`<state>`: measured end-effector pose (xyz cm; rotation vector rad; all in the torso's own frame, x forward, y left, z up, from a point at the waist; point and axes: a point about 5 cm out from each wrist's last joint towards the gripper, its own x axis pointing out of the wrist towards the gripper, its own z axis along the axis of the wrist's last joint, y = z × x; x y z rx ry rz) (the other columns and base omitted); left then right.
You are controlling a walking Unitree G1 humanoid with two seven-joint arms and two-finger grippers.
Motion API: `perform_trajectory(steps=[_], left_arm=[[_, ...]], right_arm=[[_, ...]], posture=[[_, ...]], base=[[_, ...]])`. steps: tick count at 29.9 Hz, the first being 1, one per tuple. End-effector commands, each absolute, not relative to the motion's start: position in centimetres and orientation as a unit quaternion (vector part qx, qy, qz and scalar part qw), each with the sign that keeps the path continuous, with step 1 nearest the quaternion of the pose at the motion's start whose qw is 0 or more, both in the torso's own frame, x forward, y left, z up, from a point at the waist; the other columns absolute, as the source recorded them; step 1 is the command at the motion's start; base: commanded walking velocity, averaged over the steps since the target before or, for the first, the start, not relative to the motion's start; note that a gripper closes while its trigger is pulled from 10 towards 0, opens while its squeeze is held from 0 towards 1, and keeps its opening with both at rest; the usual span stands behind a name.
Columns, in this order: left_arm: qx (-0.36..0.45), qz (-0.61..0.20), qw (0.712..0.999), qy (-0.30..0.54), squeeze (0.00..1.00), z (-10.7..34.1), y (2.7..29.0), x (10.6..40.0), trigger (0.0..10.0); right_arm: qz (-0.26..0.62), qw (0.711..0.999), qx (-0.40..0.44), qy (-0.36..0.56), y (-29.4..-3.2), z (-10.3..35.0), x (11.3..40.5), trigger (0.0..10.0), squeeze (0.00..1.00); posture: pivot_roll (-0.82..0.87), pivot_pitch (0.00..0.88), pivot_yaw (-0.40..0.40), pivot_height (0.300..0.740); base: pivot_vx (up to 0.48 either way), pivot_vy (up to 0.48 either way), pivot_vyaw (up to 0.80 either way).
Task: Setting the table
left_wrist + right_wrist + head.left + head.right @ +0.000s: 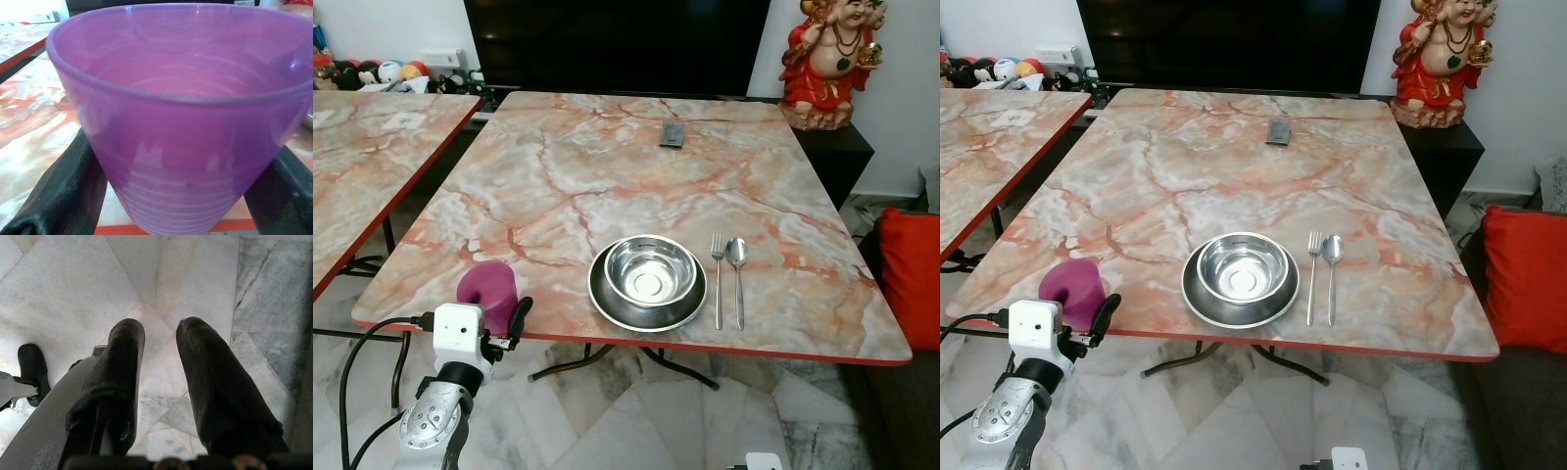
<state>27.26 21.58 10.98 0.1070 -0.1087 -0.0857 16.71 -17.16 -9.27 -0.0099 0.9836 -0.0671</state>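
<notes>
Two marble-patterned tables were in view. The second table (372,147) stood to the left, apart from the main table (636,166). At the near left corner of the main table, the left gripper (499,318) held a purple cup (487,291), one black finger on each side of its ribbed wall. In the left wrist view the cup (186,122) stood upright between both fingers (68,191), its base at the table's red edge. Whether the base rested on the surface could not be determined.

Right of the cup, near the front edge, a steel bowl (650,270) sat inside a steel plate (603,297). Just beside the plate on its right lay a fork (718,279), then a spoon (737,278), parallel, close together and not touching. A dark remote (673,134) lay well apart, toward the far side of the table.

A red figurine (827,59) stood on a dark cabinet beyond the far right corner. A red cushion (911,279) sat at the right.

The right gripper (159,382) hung low over the pale tiled floor (63,289), its fingers slightly parted, holding nothing.
</notes>
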Motion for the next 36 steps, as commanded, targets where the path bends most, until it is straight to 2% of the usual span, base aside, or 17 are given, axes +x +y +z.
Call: perform_trajectory(steps=[1,8,16,24,36], left_arm=[[0.052,-0.053,0.996,-0.054,0.0,11.17,21.27,27.46,10.0],[0.057,-0.052,0.995,-0.056,0.0,11.27,21.37,27.74,10.0],[0.066,-0.051,0.995,-0.057,0.0,11.25,21.45,27.64,10.0],[0.062,-0.052,0.995,-0.058,0.0,11.32,21.45,27.77,10.0],[0.064,-0.049,0.995,-0.06,0.0,11.66,21.45,28.11,10.0]], right_arm=[[-0.035,0.877,-0.007,0.478,-17.28,-9.49,16.18,10.0,0.0],[-0.034,0.876,-0.004,0.48,-17.1,-9.52,16.17,10.0,0.0],[-0.03,0.875,-0.006,0.484,-16.99,-9.6,16.01,10.0,0.0],[-0.028,0.874,-0.008,0.485,-16.95,-9.64,15.9,10.0,0.0],[-0.027,0.877,-0.005,0.48,-16.84,-9.54,16.17,10.0,0.0]], posture=[[0.0,0.064,-0.01,0.74],[-0.01,0.05,-0.001,0.74],[0.0,0.034,0.007,0.74],[0.0,0.032,0.009,0.74],[0.02,0.065,0.014,0.74]], base=[[0.0,0.0,0.0],[0.0,0.0,-0.06],[0.0,-0.273,-0.78],[0.0,0.0,-0.76],[0.0,0.0,0.0]])
